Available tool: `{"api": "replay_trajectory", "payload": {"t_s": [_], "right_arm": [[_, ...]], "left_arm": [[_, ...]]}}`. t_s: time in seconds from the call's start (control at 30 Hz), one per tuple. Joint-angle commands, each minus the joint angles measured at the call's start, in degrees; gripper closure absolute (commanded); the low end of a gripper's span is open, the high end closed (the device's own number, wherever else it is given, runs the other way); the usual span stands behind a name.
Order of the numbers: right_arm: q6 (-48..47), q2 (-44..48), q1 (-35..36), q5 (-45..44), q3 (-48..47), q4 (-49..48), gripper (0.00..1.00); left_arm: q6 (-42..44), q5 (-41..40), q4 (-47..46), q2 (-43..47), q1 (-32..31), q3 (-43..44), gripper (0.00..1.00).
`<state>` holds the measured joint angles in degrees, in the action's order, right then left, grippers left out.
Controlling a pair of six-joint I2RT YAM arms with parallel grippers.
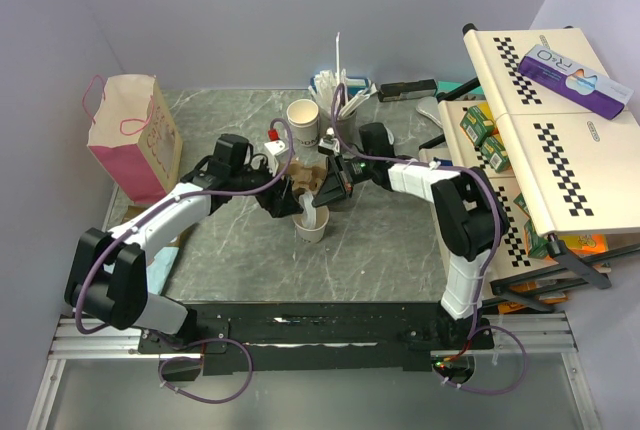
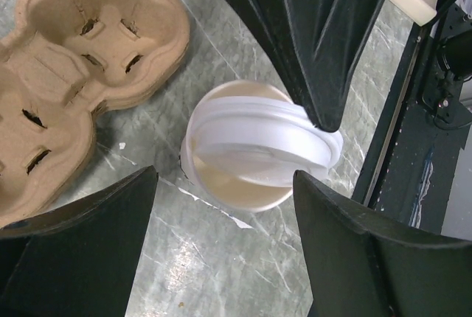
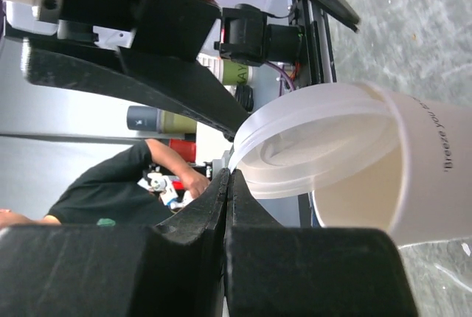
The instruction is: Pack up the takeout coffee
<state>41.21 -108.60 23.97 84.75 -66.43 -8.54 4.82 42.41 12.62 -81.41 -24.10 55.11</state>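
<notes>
White lid point(image 2: 258, 147) tilts on the cup point(image 2: 230, 197), its 2 o'clock rim pinched by the right pincer point(image 3: 230, 184) — level it, then press; left pincer point(image 2: 225, 175) gapes empty astride.

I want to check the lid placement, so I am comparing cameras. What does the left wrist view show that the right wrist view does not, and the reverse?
Only the left wrist view shows the brown cardboard tray lying beside the paper cup. Only the right wrist view shows the print on the cup's wall and a person in a dark shirt in the background. Both show the white lid resting tilted on the cup, part of the mouth uncovered, the right jaws shut on the lid's rim, and the grey table.
</notes>
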Motion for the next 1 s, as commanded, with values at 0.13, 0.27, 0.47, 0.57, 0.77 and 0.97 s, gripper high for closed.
{"api": "replay_trajectory", "payload": {"t_s": [0.13, 0.27, 0.47, 0.57, 0.77, 0.97], "right_arm": [[-8.5, -0.1, -1.2, 1.5, -3.0, 8.3, 0.96], [-14.8, 0.0, -2.3, -1.2, -5.1, 17.4, 0.92], [-24.4, 0.8, -3.7, -5.6, -7.0, 29.0, 0.85], [-27.5, 1.3, -4.2, -8.3, -7.3, 32.6, 0.83], [-30.8, 1.6, -4.3, -11.8, -7.7, 35.9, 0.77], [-30.9, 1.1, -4.3, -13.1, -8.0, 36.1, 0.73]], "left_arm": [[-1.0, 2.0, -3.0, -0.1, -0.7, 1.6, 0.20], [-0.9, 1.8, -3.3, -0.3, -1.0, 1.5, 0.20], [-1.1, 1.6, -3.7, -0.3, -1.4, 1.3, 0.20], [-1.1, 1.6, -3.9, -0.6, -1.7, 1.2, 0.20], [-1.1, 1.2, -4.0, -0.9, -1.9, 1.0, 0.20], [-1.0, 0.7, -3.9, -0.9, -2.0, 0.3, 0.20]]}}
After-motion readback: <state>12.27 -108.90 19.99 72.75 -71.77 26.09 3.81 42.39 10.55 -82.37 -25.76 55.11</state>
